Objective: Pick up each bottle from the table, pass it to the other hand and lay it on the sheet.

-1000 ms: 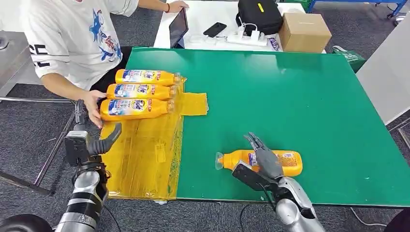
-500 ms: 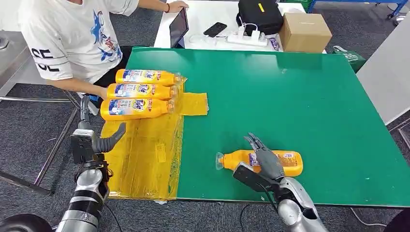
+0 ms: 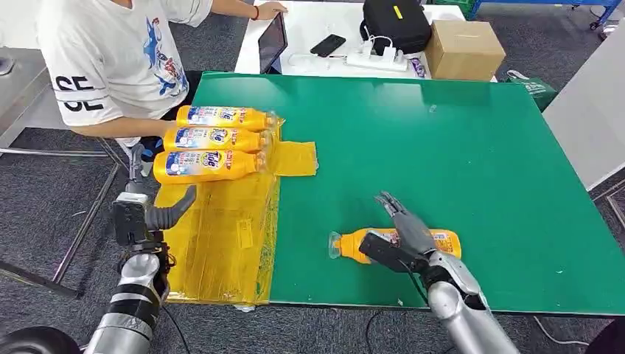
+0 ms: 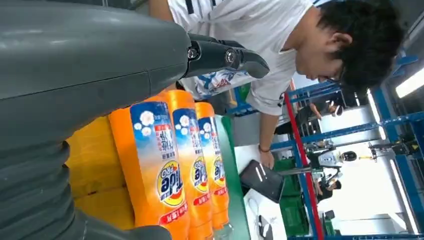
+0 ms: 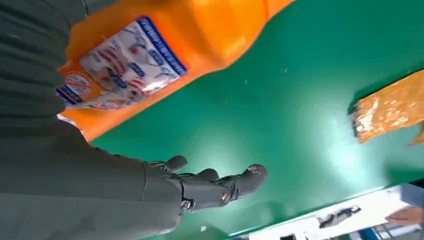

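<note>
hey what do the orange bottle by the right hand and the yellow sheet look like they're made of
Orange bottle: likely glossy plastic, smooth with soft highlights and a printed label. Yellow sheet: seems a thin translucent plastic film, shiny and creased, with taped seams. The right robot hand reaches over the bottle.

The table (image 3: 442,140) is green; the sheet (image 3: 221,236) is translucent yellow. The four bottles, one lone bottle (image 3: 445,243) and three side by side (image 3: 210,140), are orange with blue-and-white labels. The person's shirt (image 3: 110,51) is white with blue print.
</note>
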